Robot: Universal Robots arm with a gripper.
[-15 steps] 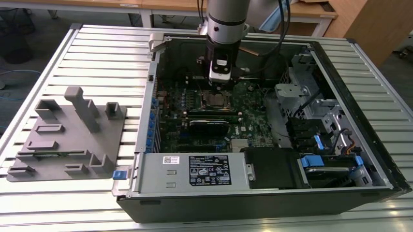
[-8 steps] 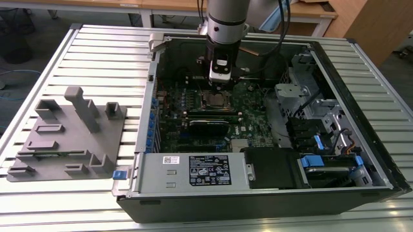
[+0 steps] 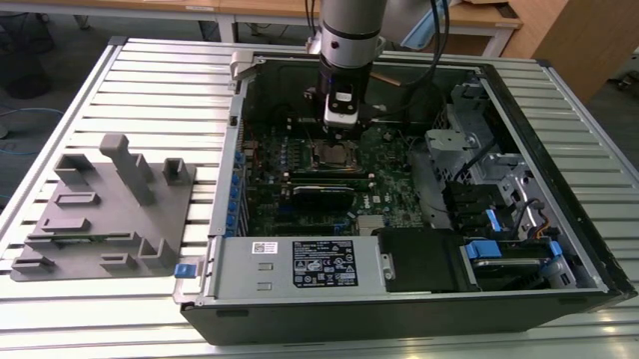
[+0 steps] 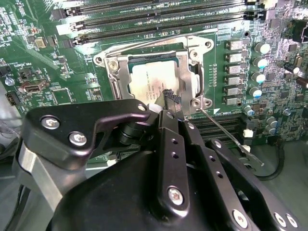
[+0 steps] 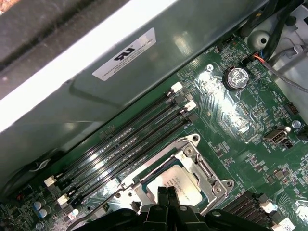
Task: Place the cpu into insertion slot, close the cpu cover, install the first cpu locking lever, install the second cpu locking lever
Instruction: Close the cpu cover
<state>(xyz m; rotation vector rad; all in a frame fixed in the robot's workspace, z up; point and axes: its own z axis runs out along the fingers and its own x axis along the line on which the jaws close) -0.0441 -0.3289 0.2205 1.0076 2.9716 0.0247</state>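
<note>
The cpu [image 4: 151, 79] lies flat in the insertion slot [image 4: 114, 86] on the green board, its silver-grey top showing through the cutout of the cpu cover [image 4: 186, 72], which lies down over it. My gripper [image 4: 171, 98] is shut with nothing between its fingers, the tips right at the cpu's near edge. The first wrist view has the same shut gripper [image 5: 167, 192] over the cpu [image 5: 180, 185]. One thin wire locking lever [image 4: 226, 134] sticks out loose from the socket corner. Another lever [image 4: 144, 44] runs along the socket's far side. In the exterior view the gripper [image 3: 340, 133] hangs over the socket [image 3: 330, 155].
Long black memory slots [image 4: 159, 17] run beside the socket. The open computer case [image 3: 224, 172] walls in the board, with a power supply [image 3: 299, 263] and drive cage [image 3: 499, 187]. A grey fixture block [image 3: 105, 202] sits on the slatted table at the exterior view's left.
</note>
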